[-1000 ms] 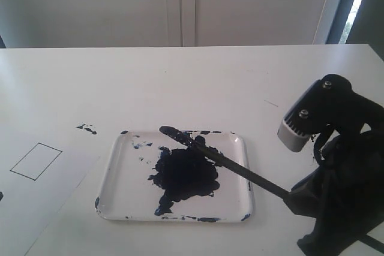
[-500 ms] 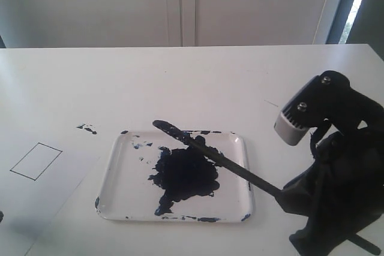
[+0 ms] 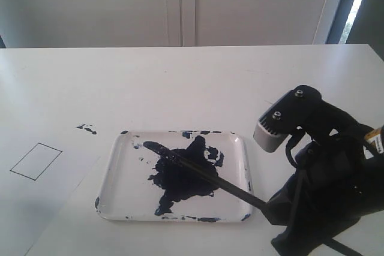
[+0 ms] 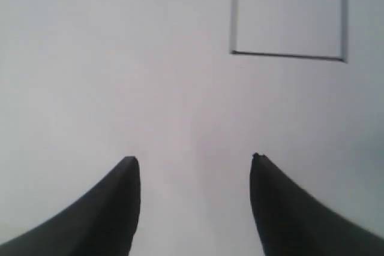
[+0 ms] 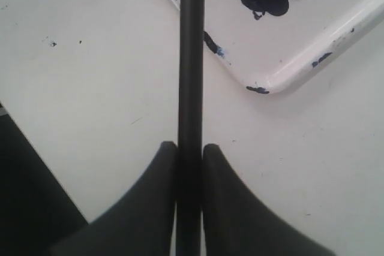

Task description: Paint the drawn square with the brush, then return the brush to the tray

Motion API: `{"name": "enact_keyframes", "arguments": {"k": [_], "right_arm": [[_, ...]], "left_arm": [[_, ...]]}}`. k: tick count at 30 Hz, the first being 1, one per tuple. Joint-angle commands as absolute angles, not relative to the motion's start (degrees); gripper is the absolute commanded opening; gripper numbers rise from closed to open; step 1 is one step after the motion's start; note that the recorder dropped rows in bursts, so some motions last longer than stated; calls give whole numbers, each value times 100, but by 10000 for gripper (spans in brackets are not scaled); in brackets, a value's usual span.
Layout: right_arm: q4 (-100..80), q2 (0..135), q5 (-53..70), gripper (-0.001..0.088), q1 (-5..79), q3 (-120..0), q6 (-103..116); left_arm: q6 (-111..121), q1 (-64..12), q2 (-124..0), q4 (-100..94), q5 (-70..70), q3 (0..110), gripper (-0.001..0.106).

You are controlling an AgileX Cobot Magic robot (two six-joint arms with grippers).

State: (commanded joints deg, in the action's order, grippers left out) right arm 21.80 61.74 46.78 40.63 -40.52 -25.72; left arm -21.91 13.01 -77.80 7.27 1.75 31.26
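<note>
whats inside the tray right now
The tray holds a big navy paint blot and dark smears near its rim. The brush slants across the blot, tip over the tray floor. The floor beneath blot and brush is covered.

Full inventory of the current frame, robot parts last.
table: 1, white, under everything
paper sheet: 1, white, table's left side
drawn square: 1, thin black outline, unpainted, on the paper sheet
paint specks: small cluster, dark, on the table between square and tray
tray: 1, white with dark rim smears, table centre
paint blot: 1, navy-black, in the tray
brush: 1, black, slanting across the tray, tip over the tray floor
left end effector: 1, black, open, empty, above the paper by the square
right end effector: 1, black, shut on the brush, right of the tray
</note>
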Motion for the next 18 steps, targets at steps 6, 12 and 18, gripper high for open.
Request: {"name": "enact_keyframes", "arguments": {"k": [6, 12, 18], "right_arm": [[2230, 6174, 4570, 0, 4063, -4052, -2580], [2291, 6174, 4570, 0, 4063, -4052, -2585], [2292, 6174, 4591, 0, 4063, -4052, -2595]], "left_arm": [[-2115, 1468, -8224, 727, 315, 3271, 587], [-2115, 1468, -8675, 784, 338, 3271, 573], [-2115, 1468, -8742, 822, 93, 3280, 218]]}}
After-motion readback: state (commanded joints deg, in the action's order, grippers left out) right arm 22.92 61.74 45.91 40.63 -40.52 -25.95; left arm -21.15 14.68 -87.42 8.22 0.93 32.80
